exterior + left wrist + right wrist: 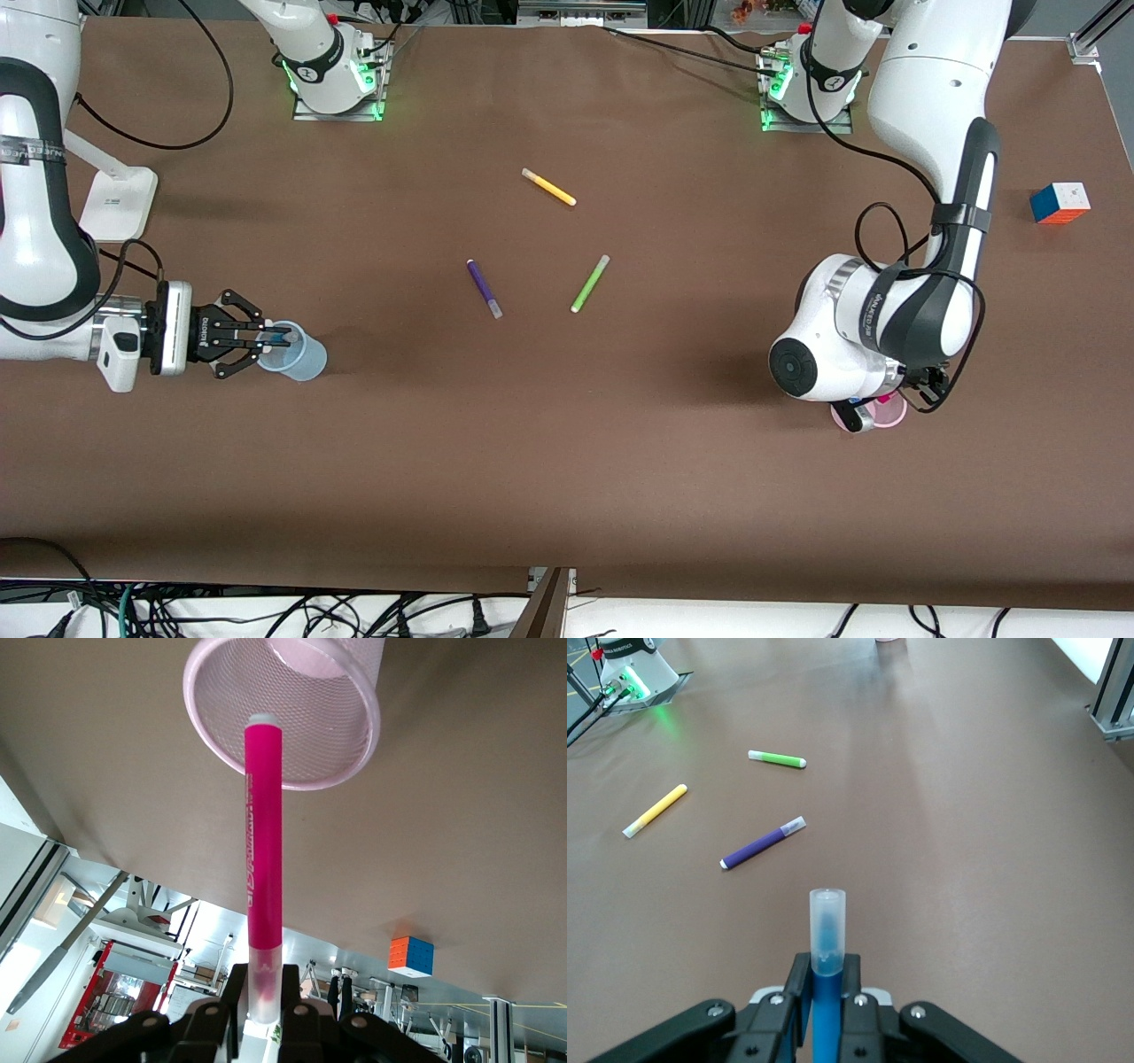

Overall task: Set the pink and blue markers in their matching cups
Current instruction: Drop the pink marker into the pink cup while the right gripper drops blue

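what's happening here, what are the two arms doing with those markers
Each arm is bringing a marker to a cup. The right claw is shut on the blue marker and holds it at the mouth of the pale blue cup. The left claw is shut on the pink marker, aimed into the pink cup. Yellow, purple and green markers lie loose mid-table; a colour cube sits near the left arm's end.
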`<state>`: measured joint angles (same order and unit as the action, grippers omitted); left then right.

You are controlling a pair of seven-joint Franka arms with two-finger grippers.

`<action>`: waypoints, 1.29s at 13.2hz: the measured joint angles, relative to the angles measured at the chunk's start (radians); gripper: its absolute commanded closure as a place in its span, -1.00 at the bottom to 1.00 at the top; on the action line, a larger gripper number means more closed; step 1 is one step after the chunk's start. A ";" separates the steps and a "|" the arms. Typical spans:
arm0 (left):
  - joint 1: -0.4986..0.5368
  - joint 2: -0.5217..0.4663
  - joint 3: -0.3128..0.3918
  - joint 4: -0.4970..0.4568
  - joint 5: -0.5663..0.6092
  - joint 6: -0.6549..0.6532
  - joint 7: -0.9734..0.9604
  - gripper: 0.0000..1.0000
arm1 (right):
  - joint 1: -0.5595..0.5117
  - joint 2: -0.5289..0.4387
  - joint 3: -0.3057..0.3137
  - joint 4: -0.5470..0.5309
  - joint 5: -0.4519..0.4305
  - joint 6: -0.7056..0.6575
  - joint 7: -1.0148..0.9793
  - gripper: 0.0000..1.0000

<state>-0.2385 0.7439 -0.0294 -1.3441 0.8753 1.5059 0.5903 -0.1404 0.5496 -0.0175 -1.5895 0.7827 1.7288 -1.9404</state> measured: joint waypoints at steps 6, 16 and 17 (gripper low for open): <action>0.000 -0.002 -0.001 0.005 -0.022 0.007 -0.006 -1.00 | -0.023 0.042 0.000 0.011 0.000 -0.004 -0.077 1.00; 0.190 -0.241 0.010 0.035 -0.659 -0.031 -0.120 -1.00 | -0.037 0.059 0.002 0.100 0.003 -0.068 0.157 -1.00; 0.211 -0.264 0.010 0.036 -0.706 -0.033 -0.125 -1.00 | -0.037 0.058 0.004 0.129 -0.005 -0.078 0.252 -1.00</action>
<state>-0.0272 0.4802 -0.0196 -1.3086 0.1690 1.4728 0.4649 -0.1770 0.6078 -0.0133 -1.4605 0.7781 1.6511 -1.6883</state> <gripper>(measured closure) 0.000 0.075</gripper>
